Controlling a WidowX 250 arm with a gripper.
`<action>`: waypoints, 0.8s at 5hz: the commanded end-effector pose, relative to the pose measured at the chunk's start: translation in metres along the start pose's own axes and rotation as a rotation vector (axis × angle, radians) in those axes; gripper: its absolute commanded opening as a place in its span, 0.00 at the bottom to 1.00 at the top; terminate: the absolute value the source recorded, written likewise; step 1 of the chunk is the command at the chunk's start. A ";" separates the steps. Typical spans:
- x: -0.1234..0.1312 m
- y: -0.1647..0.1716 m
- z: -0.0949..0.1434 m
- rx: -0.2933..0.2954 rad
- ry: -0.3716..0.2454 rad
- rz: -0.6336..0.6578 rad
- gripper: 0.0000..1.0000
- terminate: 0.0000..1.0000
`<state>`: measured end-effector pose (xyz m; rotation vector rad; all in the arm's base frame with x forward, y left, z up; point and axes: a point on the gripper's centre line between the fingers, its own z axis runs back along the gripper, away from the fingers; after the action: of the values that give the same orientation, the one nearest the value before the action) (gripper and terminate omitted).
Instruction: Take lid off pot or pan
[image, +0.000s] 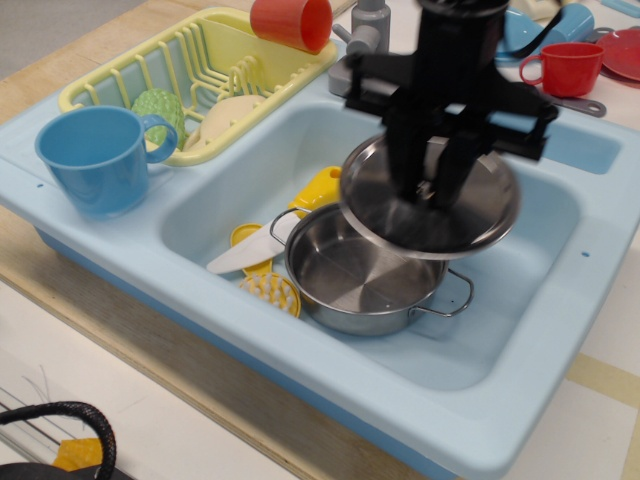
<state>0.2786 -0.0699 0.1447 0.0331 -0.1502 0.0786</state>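
Gripping the lid (432, 205) by its centre knob, the tool (430, 185) holds it tilted in the air above the open pot (365, 275), which sits uncovered in the blue sink (520, 300).

blue cup (95, 157), yellow rack (205, 75), red cup (292, 22)

Bright, even light, prob. overhead; no harsh shadows. Soft shadow on sink (520, 300) floor under pot (365, 280) and to its right. Pot interior shows pale reflections w/ a dim streaky sheen, no blown-out glare. Lid (432, 197) and gripper (430, 190) are motion-blurred, edges smeared, esp. lid rim and the black arm parts. Static stuff is sharp: blue cup (95, 158), yellow rack (200, 75). No obvious edge distortion. Colours saturated, slight compression softness.
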 end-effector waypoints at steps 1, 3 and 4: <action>0.034 -0.018 0.012 -0.036 -0.095 -0.080 0.00 0.00; 0.071 -0.027 0.002 -0.083 -0.116 -0.170 0.00 0.00; 0.080 -0.029 -0.006 -0.110 -0.104 -0.186 0.00 0.00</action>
<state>0.3562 -0.0977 0.1303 -0.0869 -0.1839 -0.1612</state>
